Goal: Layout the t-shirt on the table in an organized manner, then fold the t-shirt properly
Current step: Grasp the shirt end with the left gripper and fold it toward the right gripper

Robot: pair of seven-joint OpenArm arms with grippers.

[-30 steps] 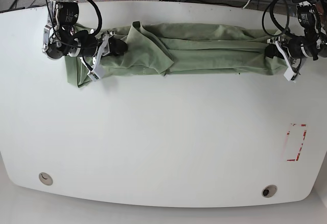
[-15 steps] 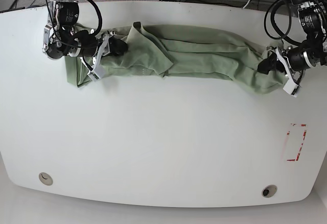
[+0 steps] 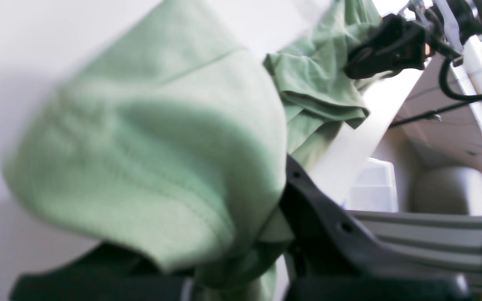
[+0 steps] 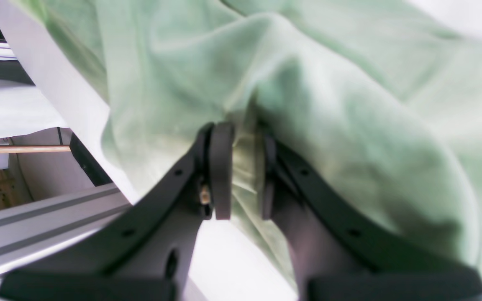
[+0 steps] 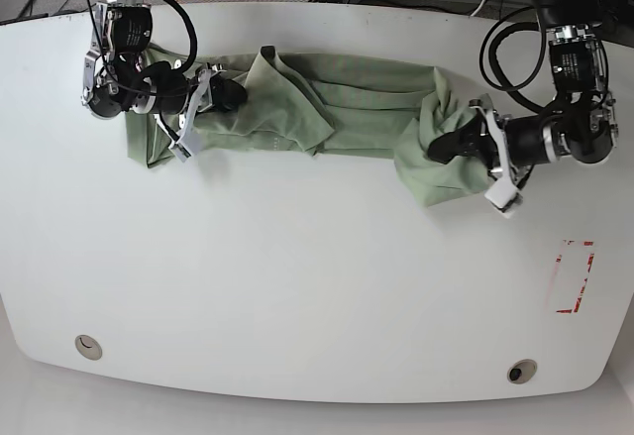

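From the base view, the t-shirt (image 5: 327,108) lies as a long narrow band along the far side of the table (image 5: 297,286), its long axis running side to side. The right gripper (image 5: 220,91) sits at the band's end on the picture's left, dark fingers over the cloth, while the left gripper (image 5: 458,146) holds the opposite end bunched and pulled inward toward the middle, so that end curls up in a loose lump rather than lying flat. The red rectangular marking (image 5: 573,276) is well apart from the shirt, nearer the front edge. In the left wrist view, a blurred fold of the t-shirt (image 3: 149,154) drapes over the left gripper (image 3: 266,251); the cloth seems to be caught there, but the fingertips are hidden by fabric, so how far the jaws stand apart cannot be read from this view alone. The other arm's gripper shows far off at the band's other end. In the right wrist view, the right gripper (image 4: 239,175) has its two dark pads nearly together with a thin layer of the t-shirt (image 4: 349,125) pinched between them. My judgement: the fold turns on carrying the left-held end along the long axis toward the right-held end.
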